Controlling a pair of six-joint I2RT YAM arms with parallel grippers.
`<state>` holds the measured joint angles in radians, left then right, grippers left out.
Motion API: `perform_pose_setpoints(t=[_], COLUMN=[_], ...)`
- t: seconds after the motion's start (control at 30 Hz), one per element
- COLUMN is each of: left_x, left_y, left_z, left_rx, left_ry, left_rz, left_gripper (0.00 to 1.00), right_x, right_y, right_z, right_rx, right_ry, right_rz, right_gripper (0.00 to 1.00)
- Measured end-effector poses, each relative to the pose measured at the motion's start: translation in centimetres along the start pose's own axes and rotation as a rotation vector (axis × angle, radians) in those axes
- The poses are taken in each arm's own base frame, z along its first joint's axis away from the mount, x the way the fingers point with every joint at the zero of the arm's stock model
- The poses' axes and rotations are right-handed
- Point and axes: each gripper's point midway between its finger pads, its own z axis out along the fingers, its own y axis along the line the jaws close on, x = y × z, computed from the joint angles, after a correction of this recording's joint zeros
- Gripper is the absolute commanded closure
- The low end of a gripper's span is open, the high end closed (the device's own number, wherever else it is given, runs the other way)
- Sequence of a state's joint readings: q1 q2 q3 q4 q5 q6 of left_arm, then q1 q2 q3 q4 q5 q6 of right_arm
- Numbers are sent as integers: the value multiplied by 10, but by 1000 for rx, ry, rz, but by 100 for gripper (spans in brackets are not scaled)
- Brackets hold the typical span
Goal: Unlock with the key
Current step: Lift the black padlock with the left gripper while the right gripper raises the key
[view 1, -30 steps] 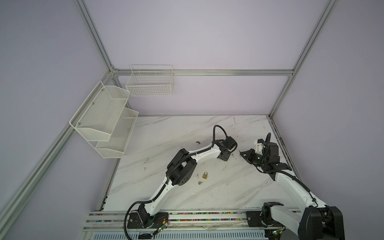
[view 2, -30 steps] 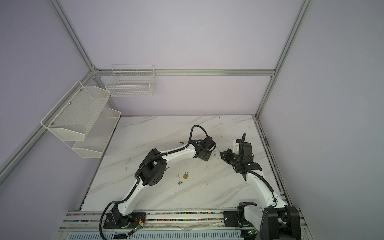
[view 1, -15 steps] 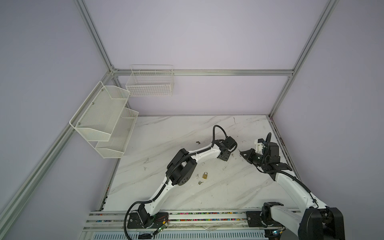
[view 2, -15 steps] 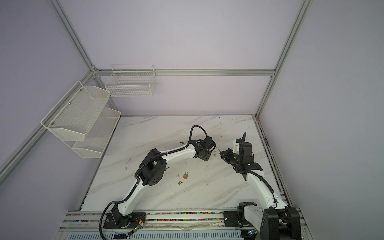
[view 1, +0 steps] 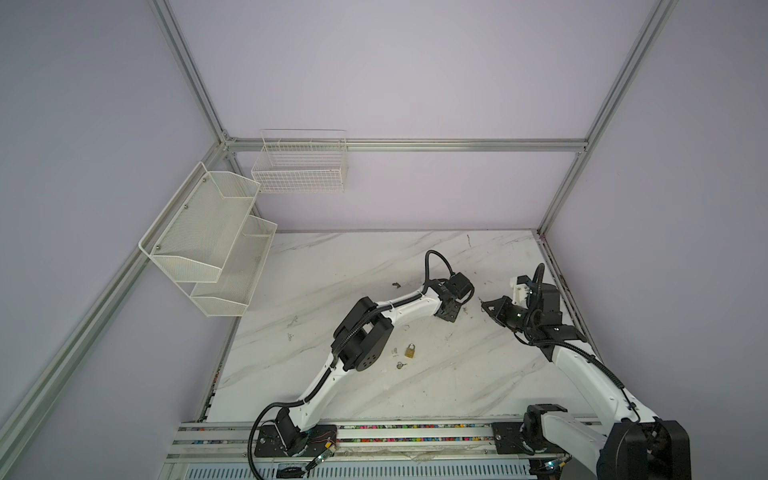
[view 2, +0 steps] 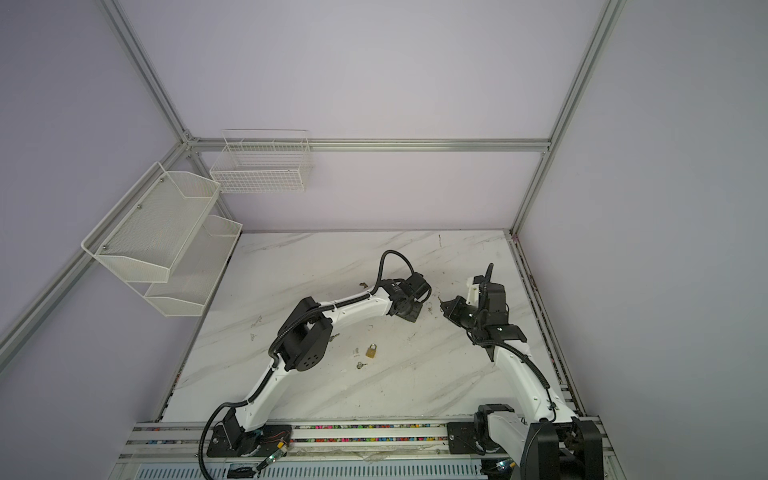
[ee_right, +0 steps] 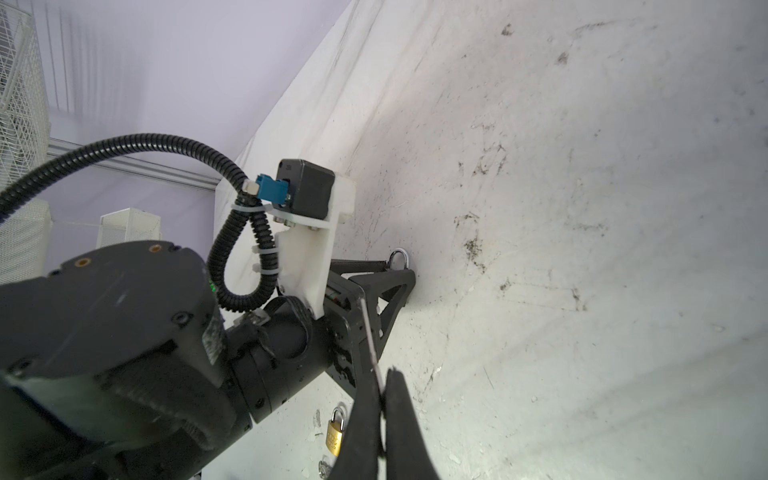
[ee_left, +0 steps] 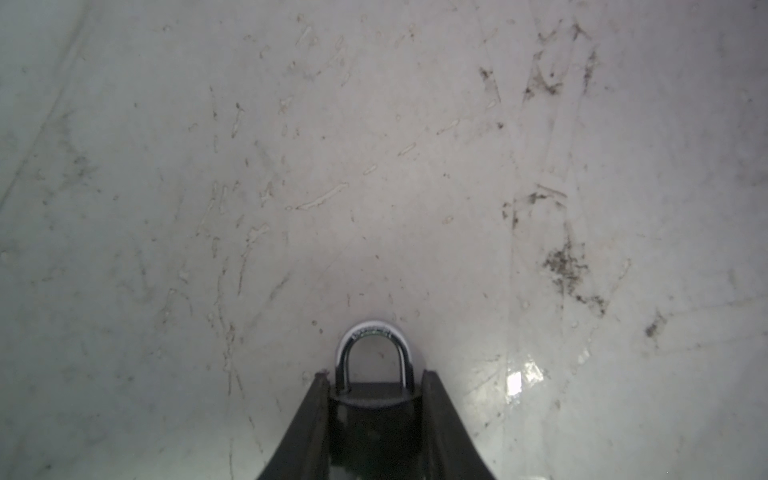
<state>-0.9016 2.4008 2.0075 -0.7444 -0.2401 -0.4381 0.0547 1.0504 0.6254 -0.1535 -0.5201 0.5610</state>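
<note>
Left hand: closed in on the dark padlock, one finger against each side of its body. The silver shackle pokes out past the fingertips, down at the tabletop.
Right hand: pinched shut on a thin metal blade seen edge-on, most likely the key.
Places: in both top views the left hand works at about 3 o'clock of the tabletop's middle. The right hand is at 3 o'clock of it, near but apart, its tip turned toward the left one.
Padlocks: two, the dark one held and a brass padlock lying loose at about 7 o'clock of the left hand.
Keys: at least three, the one held, a loose key at 7 o'clock of the brass padlock, just beside it, and another farther left, by the left arm.
Racks: one wire basket and one two-tier mesh shelf, at about 10 o'clock on the walls.
Writing: fine engraving on the dark padlock's shackle and stamped marks on the brass body, both too small to read.
</note>
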Motion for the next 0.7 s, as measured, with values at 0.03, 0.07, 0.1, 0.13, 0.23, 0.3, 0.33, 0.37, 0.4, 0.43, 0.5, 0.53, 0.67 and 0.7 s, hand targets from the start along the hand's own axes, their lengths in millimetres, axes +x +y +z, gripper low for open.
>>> perform_pose_setpoints(t=[0.03,0.07,0.1,0.13,0.23,0.3,0.33,0.37,0.4,0.43,0.5,0.53,0.67,0.7], left_x=[1,2,2,2,-10,-23,-28,-33,-36,-38,-41,-46,-45,-44], left_y=[2,3,4,5,7,13,17,23,30,39,53,59,77,78], left_z=[-1,-2,-5,-7,-26,-48,-58,-73,-84,-98,-122,-132,-158,-161], left_rx=[-4,-6,-8,-6,21,56,72,97,119,148,204,229,319,336], left_ry=[6,11,16,19,-11,-53,-74,-102,-126,-153,-209,-243,-331,-341], left_rz=[-16,-29,-45,-58,-136,-211,-251,-305,-355,-422,-529,-574,-760,-798], left_gripper=[77,78,79,79,82,87,88,88,88,88,88,89,93,95], right_x=[-2,-4,-6,-9,-14,-17,-18,-21,-22,-23,-20,-17,5,9], right_y=[0,1,2,3,3,4,5,6,9,13,25,31,63,70], right_z=[-1,-2,-3,-4,-6,-7,-8,-9,-9,-9,-6,-4,5,7], right_rx=[7,11,15,22,40,49,52,57,60,61,55,49,-8,-21], right_ry=[-5,-8,-14,-22,-36,-43,-47,-54,-61,-66,-67,-66,-45,-46], right_rz=[-12,-22,-32,-43,-65,-80,-88,-99,-112,-131,-168,-187,-273,-289], right_gripper=[100,100,100,100,100,100,100,100,100,100,100,100,100,100])
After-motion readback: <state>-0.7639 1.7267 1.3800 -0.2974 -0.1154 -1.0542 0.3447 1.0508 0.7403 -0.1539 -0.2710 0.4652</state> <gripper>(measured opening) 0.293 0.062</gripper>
